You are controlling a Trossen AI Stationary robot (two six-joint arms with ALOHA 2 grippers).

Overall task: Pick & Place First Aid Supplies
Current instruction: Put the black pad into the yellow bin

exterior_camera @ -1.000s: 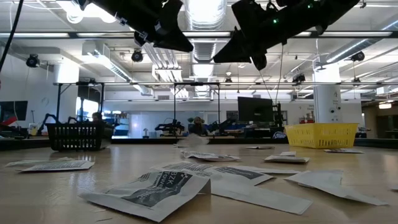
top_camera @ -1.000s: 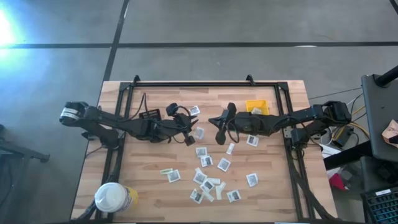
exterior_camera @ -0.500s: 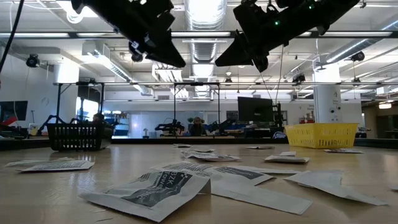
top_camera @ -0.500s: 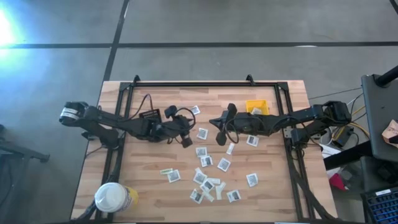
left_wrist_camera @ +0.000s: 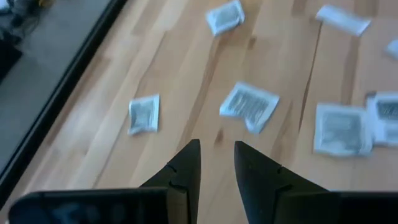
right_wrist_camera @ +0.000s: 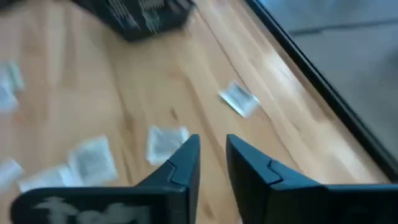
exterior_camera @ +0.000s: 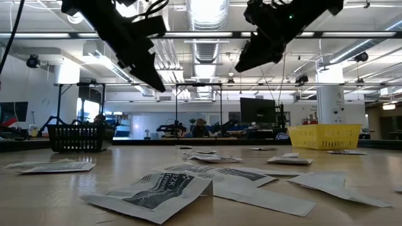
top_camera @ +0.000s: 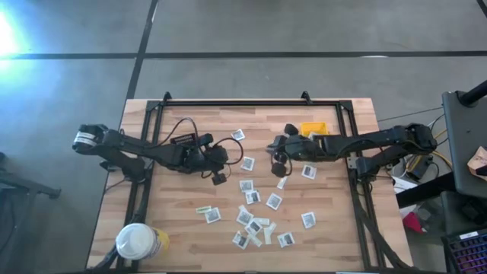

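Observation:
The first aid supplies are small white packets with grey centres that lie flat and scattered over the middle of the wooden table. My left gripper hangs above the table left of the packets, tipped down, and it is open with nothing between its fingers. My right gripper hangs above the table right of centre, close to one packet. It is also open and holds nothing. In the low view both grippers are well above the packets.
A small yellow bin stands at the far right behind my right gripper. A black tray sits at the far left by my left arm. A white-lidded yellow tub stands at the near left corner. A dark frame edges the table's far side.
My left gripper has tipped downward and moved a little toward the table's near left. My right gripper has tipped downward too and drawn back slightly toward the right edge. One packet that was in the air below my left gripper now lies on the table; the others lie as before.

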